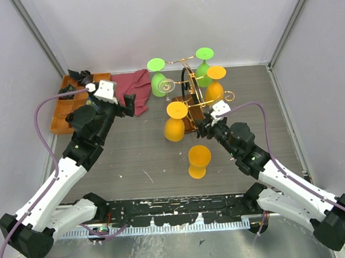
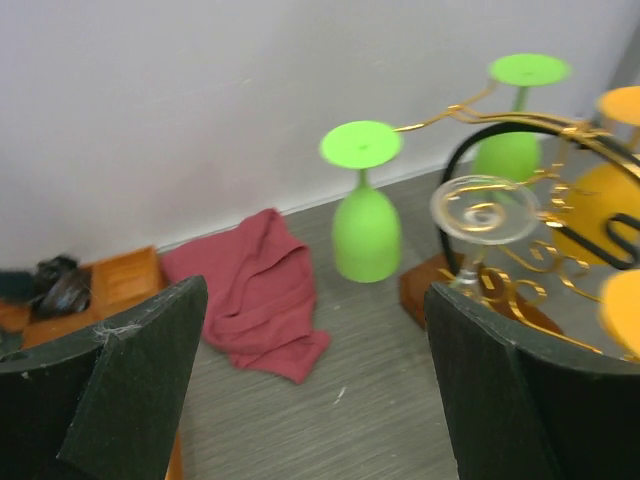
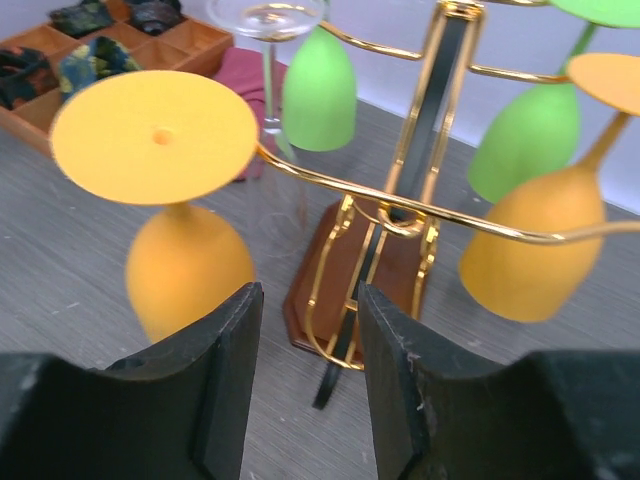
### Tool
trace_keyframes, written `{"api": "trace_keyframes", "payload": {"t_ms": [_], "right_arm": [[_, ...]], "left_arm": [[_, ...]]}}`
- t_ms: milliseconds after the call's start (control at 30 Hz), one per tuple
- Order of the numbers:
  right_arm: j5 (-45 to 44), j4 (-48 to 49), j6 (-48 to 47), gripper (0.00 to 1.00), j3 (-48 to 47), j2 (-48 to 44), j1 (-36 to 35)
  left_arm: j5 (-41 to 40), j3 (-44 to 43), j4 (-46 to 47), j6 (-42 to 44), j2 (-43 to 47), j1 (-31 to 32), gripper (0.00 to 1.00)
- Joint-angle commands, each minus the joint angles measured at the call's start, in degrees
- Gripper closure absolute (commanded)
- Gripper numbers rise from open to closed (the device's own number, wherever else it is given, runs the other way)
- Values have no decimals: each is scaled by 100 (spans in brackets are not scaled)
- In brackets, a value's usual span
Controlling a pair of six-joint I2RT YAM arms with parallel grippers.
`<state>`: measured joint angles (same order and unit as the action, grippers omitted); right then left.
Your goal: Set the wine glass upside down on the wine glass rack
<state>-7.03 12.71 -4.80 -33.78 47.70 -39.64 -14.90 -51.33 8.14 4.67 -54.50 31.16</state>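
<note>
One orange wine glass point(image 1: 199, 162) stands on the table point(image 1: 133, 160), off the wine glass rack point(image 3: 325, 280).
It looks upright, stem vertical, mouth up, just on the near side of the right gripper point(image 3: 310, 300), whose half-spread jaws are empty and face the rack; the left gripper point(image 2: 315, 295), jaws wide apart, is farther off.

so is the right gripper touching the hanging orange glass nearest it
Apart. The top view shows the rack base between the right gripper, jaws open, and the orange glass.
</note>
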Motion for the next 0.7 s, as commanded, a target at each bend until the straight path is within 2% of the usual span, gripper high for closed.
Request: {"api": "trace_keyframes", "payload": {"t_ms": [0, 133, 233, 300, 400, 500, 667], "right_arm": [[-960, -638, -247, 51, -340, -369, -3], [-1655, -1005, -189, 48, -600, -577, -2], [-2447, -1487, 63, 39, -992, -545, -3], [-2660, -2228, 336, 36, -1509, -366, -7], [-2170, -3606, 851, 36, -2292, 47, -5], [-1309, -4813, 1326, 36, -2946, 458, -7], [-164, -5986, 2043, 36, -3368, 756, -3]], "left_arm": [[1885, -727, -519, 217, -39, -4, 4], [2625, -1205, -981, 347, -286, 173, 5], [2504, -1500, -1548, 852, -443, 700, 4], [2176, -1653, -1928, 1268, -537, 1164, 3], [1808, -1734, -2214, 1532, -659, 1584, 2], [1784, -1713, -2133, 1332, -688, 1637, 2], [1785, -2102, -2325, 1113, -836, 1632, 2]]}}
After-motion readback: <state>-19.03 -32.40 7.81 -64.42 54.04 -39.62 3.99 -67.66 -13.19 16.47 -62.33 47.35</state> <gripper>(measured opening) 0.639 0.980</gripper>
